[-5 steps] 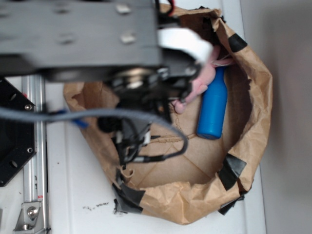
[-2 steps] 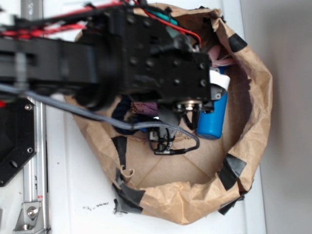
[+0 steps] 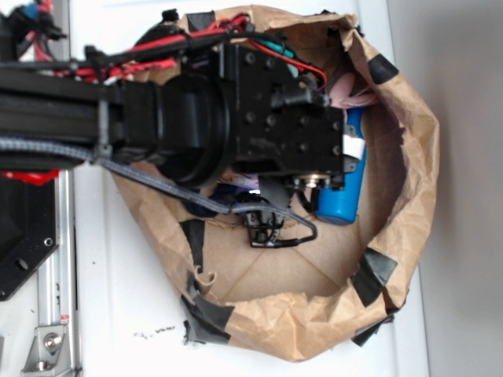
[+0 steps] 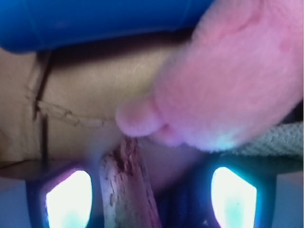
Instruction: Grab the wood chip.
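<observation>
The wood chip (image 4: pixel 128 190), a rough reddish-brown sliver, stands between my fingers in the wrist view, close to the left fingertip (image 4: pixel 69 199) and well clear of the right one. My gripper (image 4: pixel 151 199) is open around it, and I cannot tell whether the left finger touches the chip. Just beyond the chip's far end lies a pink plush toy (image 4: pixel 228 80), and past that a blue bottle (image 4: pixel 95 21). In the exterior view the black arm head (image 3: pixel 275 126) sits low inside the brown paper bag (image 3: pixel 409 181) and hides the chip and the fingers.
The blue bottle (image 3: pixel 343 177) lies right of the arm head, with the pink toy (image 3: pixel 350 90) above it. The bag's crumpled taped walls ring the space. A grey cable (image 3: pixel 267 224) loops below the arm. A metal rail (image 3: pixel 51 298) runs at the left.
The arm has come down into the bag and now covers the pink toy's lower part and the string seen a second ago. Since 0.4 s ago it shifted only slightly.
</observation>
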